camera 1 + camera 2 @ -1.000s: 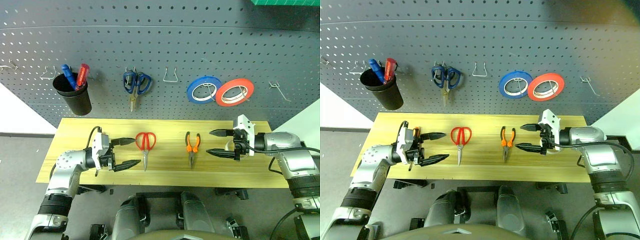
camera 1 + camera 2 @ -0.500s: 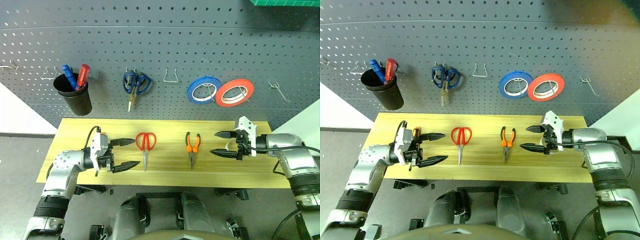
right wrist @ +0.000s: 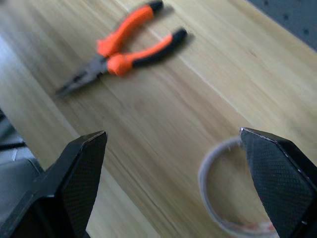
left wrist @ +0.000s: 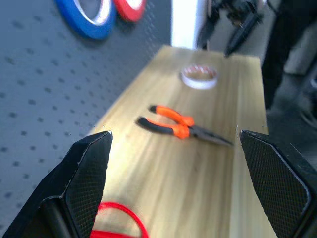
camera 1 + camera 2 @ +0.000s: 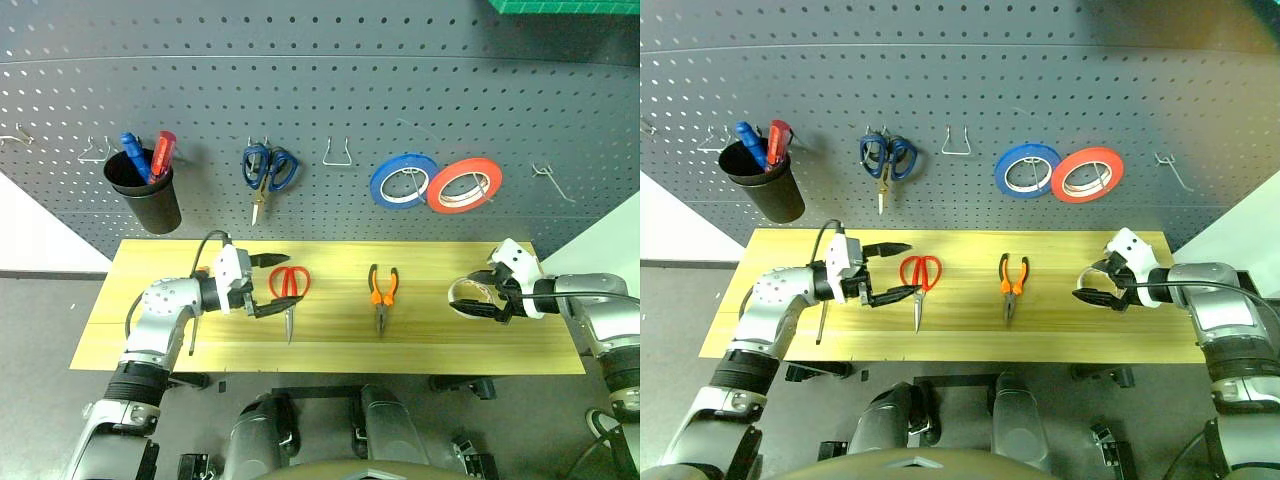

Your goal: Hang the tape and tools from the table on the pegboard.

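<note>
Item: left gripper (image 5: 268, 283); moved in along the table (image 5: 150, 330) toward the scissors (image 5: 289, 290) since a second ago, its lower finger now across the bottom of the red loops in the left eye view, its upper tip just past their top; claw wide, nothing held; forearm low over the wood, pointing across toward the robot's right (roughly level).

Item: right gripper (image 5: 478, 297); drawn outward and tipped down over the same second, now over the tape (image 4: 199, 77) at the table's right end; claw wide, empty, the right finger overlapping the white ring in the right wrist view (whether it touches the roll cannot be told).

Item: pliers (image 5: 382, 293); flat mid-table, well apart from both grippers, handles toward the pegboard (image 5: 320, 90).

Item: screwdriver (image 5: 824, 315); a thin shaft shows at the left forearm's 6 o'clock; handle hidden.

Item: pegboard; nothing from the table hung yet; bare wire hook (image 5: 339, 152) at 12 o'clock from the scissors.

Reading: both arms look set for first pickups, scissors left, tape right; task barely begun.
</note>
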